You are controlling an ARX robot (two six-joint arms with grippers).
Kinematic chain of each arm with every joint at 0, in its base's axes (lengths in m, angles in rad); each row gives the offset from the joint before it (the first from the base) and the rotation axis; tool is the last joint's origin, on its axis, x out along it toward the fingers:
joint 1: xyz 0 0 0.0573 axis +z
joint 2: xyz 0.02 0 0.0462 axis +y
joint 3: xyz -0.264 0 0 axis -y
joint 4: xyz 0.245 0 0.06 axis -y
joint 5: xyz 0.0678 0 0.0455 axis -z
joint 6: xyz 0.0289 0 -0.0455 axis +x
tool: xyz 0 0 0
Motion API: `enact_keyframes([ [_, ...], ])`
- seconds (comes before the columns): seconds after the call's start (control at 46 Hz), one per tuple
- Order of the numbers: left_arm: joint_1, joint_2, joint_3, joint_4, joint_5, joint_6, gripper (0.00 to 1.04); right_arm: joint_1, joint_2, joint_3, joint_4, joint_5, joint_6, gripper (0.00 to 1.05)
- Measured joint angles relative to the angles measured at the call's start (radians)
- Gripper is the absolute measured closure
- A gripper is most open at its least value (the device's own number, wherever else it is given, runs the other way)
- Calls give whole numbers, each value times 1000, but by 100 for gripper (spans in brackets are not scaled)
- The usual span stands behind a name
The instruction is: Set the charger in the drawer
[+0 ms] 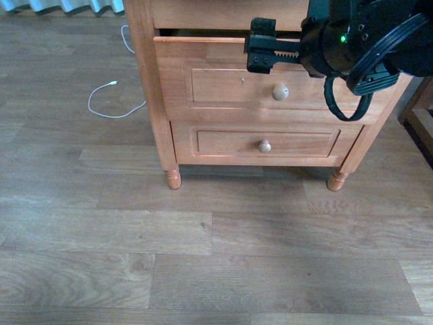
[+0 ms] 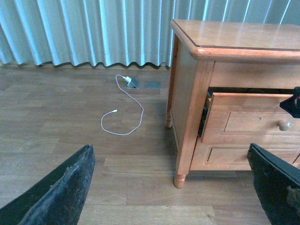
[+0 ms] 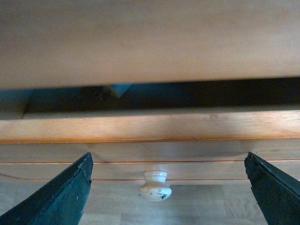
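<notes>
A wooden nightstand with two drawers, each with one round knob. The upper, taller drawer (image 1: 270, 84) is pulled partly out, a dark gap along its top. The right end effector (image 1: 260, 46) hovers at that gap, just above the knob (image 1: 280, 91), its fingers spread wide and holding nothing. The left end effector (image 2: 178, 187) is also wide open and empty, farther off. A white charger is plugged in at a floor outlet (the drawer's inside is too dark to see into). One thin white cable (image 1: 111, 101) lies on the floor.
</notes>
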Motion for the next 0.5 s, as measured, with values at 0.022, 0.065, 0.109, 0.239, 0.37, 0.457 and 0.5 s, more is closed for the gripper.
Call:
enact_keyframes([
  [0.022,0,0,0,0,0,0,6,0,3,4,5,0,0,8],
  [0.065,0,0,0,0,0,0,6,-3,15,21,22,-1,3,8],
  [0.109,0,0,0,0,0,0,6,-4,22,34,29,-1,8,8],
  [0.239,0,0,0,0,0,0,6,-10,47,74,55,-3,21,8],
  [0.37,0,0,0,0,0,0,6,-12,69,92,71,4,34,8],
  [0.457,0,0,0,0,0,0,6,-12,86,101,76,3,37,8],
  [0.5,0,0,0,0,0,0,6,-12,96,107,79,3,37,8],
])
